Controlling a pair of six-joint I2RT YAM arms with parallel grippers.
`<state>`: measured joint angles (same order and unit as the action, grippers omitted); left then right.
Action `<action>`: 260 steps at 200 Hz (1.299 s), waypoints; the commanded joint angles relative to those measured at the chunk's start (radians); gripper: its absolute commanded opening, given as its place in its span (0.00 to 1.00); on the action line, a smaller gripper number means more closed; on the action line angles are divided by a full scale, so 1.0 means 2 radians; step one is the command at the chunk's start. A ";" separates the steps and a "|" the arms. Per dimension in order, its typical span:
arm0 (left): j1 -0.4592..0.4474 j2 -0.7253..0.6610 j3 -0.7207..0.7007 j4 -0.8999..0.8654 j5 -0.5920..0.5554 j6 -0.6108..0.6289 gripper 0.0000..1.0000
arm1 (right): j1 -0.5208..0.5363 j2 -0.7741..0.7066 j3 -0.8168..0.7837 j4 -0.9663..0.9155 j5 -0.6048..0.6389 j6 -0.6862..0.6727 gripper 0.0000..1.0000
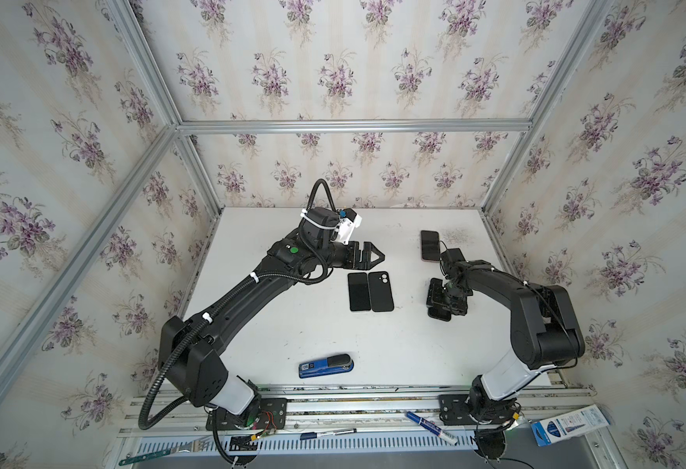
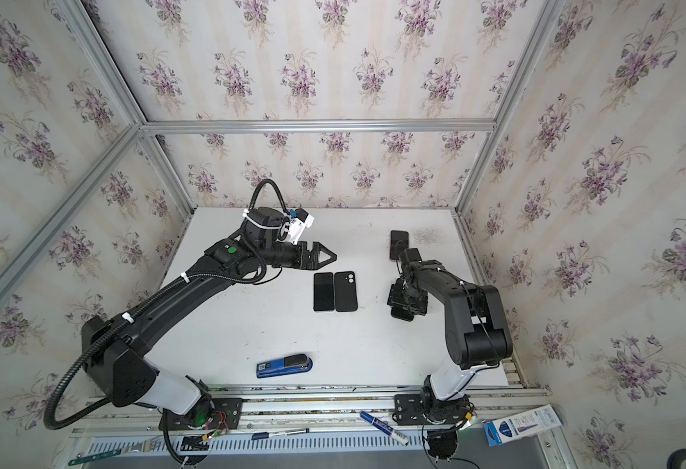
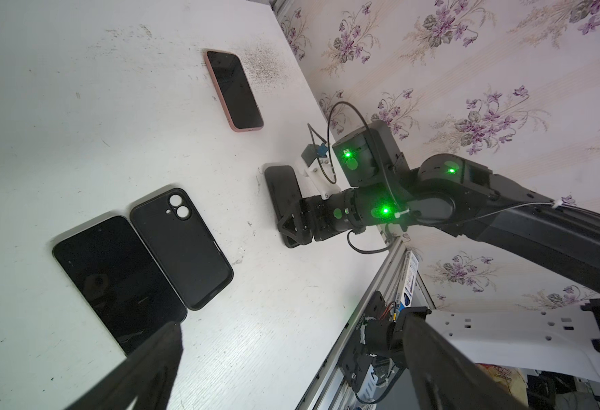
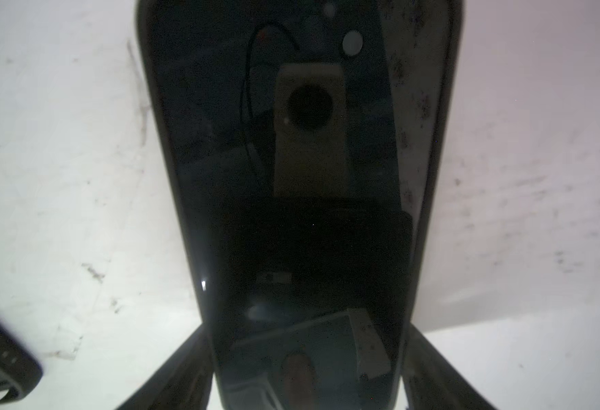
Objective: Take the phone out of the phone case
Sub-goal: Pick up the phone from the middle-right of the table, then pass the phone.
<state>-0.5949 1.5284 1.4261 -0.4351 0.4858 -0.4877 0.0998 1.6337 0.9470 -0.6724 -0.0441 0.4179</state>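
A phone in a black phone case lies screen up on the white table, right of centre. My right gripper is down over its near end, and both fingers press the case's long sides, so it is shut on it. From the left wrist view this cased phone lies flat under the right gripper. My left gripper hangs open and empty above the table's middle back.
A bare black phone and an empty black case lie side by side at the centre. A pink-cased phone lies at the back right. A blue stapler sits near the front edge. Markers lie on the front rail.
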 commanded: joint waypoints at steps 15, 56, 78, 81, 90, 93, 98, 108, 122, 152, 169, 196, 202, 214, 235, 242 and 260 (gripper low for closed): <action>0.001 0.004 0.009 0.011 0.012 -0.004 1.00 | 0.001 -0.046 -0.017 0.038 -0.024 0.006 0.39; 0.001 0.010 0.018 0.011 0.017 -0.006 1.00 | 0.004 -0.099 -0.039 0.077 -0.063 0.015 0.31; 0.001 0.016 0.031 0.012 0.022 -0.011 1.00 | 0.015 -0.133 -0.052 0.116 -0.095 0.021 0.29; 0.001 0.018 0.033 0.012 0.023 -0.012 1.00 | 0.018 -0.137 -0.053 0.121 -0.099 0.021 0.28; 0.001 0.022 0.039 0.013 0.027 -0.014 1.00 | 0.026 -0.149 -0.052 0.133 -0.108 0.022 0.27; 0.001 0.024 0.042 0.013 0.028 -0.015 1.00 | 0.029 -0.153 -0.052 0.137 -0.110 0.023 0.26; 0.001 0.027 0.046 0.015 0.030 -0.017 1.00 | 0.034 -0.158 -0.050 0.141 -0.114 0.024 0.25; 0.001 0.033 0.054 0.018 0.037 -0.022 1.00 | 0.045 -0.168 -0.046 0.151 -0.124 0.025 0.18; 0.001 0.041 0.064 0.023 0.044 -0.030 1.00 | 0.060 -0.174 -0.036 0.158 -0.130 0.032 0.16; 0.005 0.059 0.078 0.035 0.053 -0.059 1.00 | 0.098 -0.188 -0.020 0.177 -0.124 0.036 0.14; 0.009 0.070 0.087 0.037 0.059 -0.075 1.00 | 0.116 -0.192 -0.014 0.185 -0.120 0.038 0.11; 0.015 0.087 0.092 0.037 0.058 -0.101 0.99 | 0.139 -0.198 -0.009 0.198 -0.120 0.049 0.08; 0.016 0.090 0.092 0.036 0.056 -0.106 0.99 | 0.144 -0.198 -0.008 0.200 -0.119 0.049 0.07; 0.019 0.096 0.091 0.034 0.049 -0.113 0.99 | 0.155 -0.200 -0.004 0.203 -0.119 0.051 0.05; 0.021 0.104 0.097 0.021 0.032 -0.112 0.96 | 0.173 -0.201 0.000 0.210 -0.119 0.057 0.02; 0.021 0.107 0.100 0.016 0.028 -0.109 0.95 | 0.178 -0.199 0.003 0.211 -0.120 0.059 0.02; 0.021 0.113 0.104 0.003 0.015 -0.108 0.93 | 0.192 -0.197 0.009 0.214 -0.121 0.062 0.01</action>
<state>-0.5556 1.7458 1.6180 -0.4057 0.5541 -0.6949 0.4576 1.2400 0.9360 -0.3237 -0.2821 0.5278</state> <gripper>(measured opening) 0.942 0.769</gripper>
